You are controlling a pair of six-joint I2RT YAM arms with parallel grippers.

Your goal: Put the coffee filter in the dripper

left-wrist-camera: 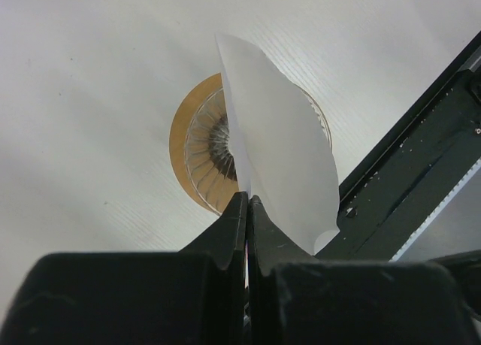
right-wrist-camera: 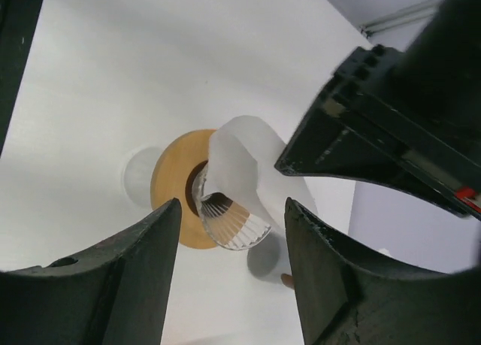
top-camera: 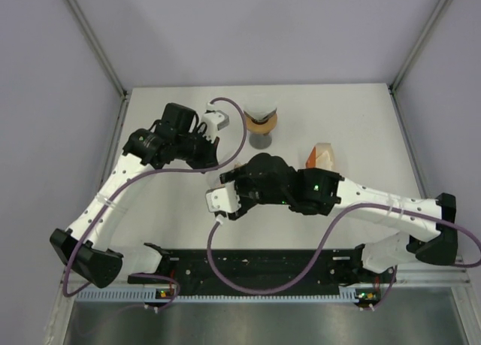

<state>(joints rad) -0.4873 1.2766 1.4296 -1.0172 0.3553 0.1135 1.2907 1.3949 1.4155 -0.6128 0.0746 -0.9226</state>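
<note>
No words, numbers, labels or signs can be read anywhere here; no writing shows clearly on anything.

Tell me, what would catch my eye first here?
A white paper filter, pinched at its edge by the shut left gripper, stands out mid-frame in the left wrist view. Right behind it sits the ribbed glass dripper with its wooden collar, on the white table. The right gripper hangs open, framing both.

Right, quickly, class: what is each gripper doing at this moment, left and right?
Left gripper: fingers closed, pinching the coffee filter.
Right gripper: fingers open, holding nothing.
</note>
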